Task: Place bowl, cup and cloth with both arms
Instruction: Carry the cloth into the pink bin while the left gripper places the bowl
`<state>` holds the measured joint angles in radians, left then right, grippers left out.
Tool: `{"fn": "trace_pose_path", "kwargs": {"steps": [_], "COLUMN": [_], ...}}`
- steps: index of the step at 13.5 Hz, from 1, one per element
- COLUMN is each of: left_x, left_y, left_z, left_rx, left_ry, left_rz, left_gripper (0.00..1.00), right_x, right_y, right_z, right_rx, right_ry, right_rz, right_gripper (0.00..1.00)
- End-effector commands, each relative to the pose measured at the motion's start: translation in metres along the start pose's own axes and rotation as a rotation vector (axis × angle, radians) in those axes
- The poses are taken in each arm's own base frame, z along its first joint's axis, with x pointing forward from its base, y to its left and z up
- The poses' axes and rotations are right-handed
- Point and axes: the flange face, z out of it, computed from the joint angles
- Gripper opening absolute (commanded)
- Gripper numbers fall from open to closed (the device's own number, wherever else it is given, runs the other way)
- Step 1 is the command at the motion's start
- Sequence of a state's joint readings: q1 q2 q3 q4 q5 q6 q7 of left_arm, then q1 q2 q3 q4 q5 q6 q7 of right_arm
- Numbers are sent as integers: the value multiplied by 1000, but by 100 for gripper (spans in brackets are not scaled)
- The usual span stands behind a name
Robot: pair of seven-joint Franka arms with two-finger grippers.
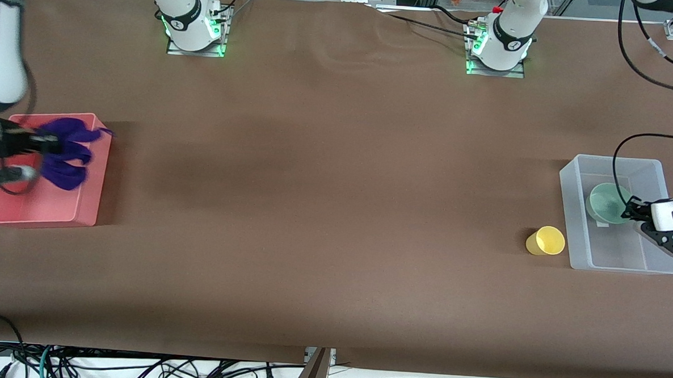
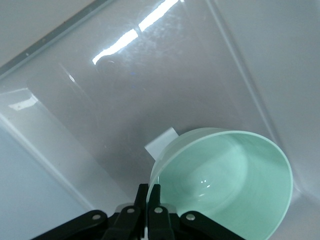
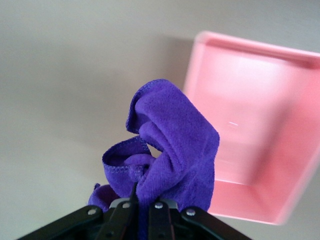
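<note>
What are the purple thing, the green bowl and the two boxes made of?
The cloth looks like soft fuzzy fabric, perhaps microfibre: it folds limply and has a stitched hem. The bowl is smooth and glossy, with small highlights; plastic or glazed ceramic, hard to say. The clear bin looks like translucent frosted plastic, since the table shows through its walls. The pink bin seems opaque matte plastic.

The bench (image 1: 335, 223) carries two bins: one pink bin (image 1: 57, 211) and one clear bin (image 1: 573, 222). There is one green bowl (image 1: 606, 202), one yellow cup (image 1: 545, 241) and one purple cloth (image 1: 68, 152). Two arms work here, each with one hand: the left hand (image 1: 631, 210) and the right hand (image 1: 46, 145).
</note>
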<state>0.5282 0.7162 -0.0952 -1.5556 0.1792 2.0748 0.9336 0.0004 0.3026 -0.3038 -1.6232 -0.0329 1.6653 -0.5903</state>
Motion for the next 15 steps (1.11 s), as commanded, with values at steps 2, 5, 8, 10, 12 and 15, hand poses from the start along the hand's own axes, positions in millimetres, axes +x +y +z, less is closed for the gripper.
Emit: {"fn": "trace_pose_path", "kwargs": {"steps": [2,5,8,10,12,15], "left_x": [7,9,33,62,93,143], "left_y": [-4,-7,23,59,93,140], "left_z": [-16,-37,-110,-147,-163,-162], "left_rx": [9,31,55,41,23,7], "left_ry": [33,44,52,50,73,87], "left_rz": [-12,-1,38,0,-98,-202], "left_gripper": [53,100,100,100,100,67], "right_x": [-27,-22,-13,-11,-4,4], "right_y": [64,84,86,85,86,86], "right_z": [46,99,140,167,192,218], "right_rx": [-15,-8,-16,-36,-51,-32], "right_ry": [-31,-64,-66,-50,-31,-20], "right_rz": [-78,-59,-62,-67,-62,-46], "right_gripper": [0,0,0,0,0,0]}}
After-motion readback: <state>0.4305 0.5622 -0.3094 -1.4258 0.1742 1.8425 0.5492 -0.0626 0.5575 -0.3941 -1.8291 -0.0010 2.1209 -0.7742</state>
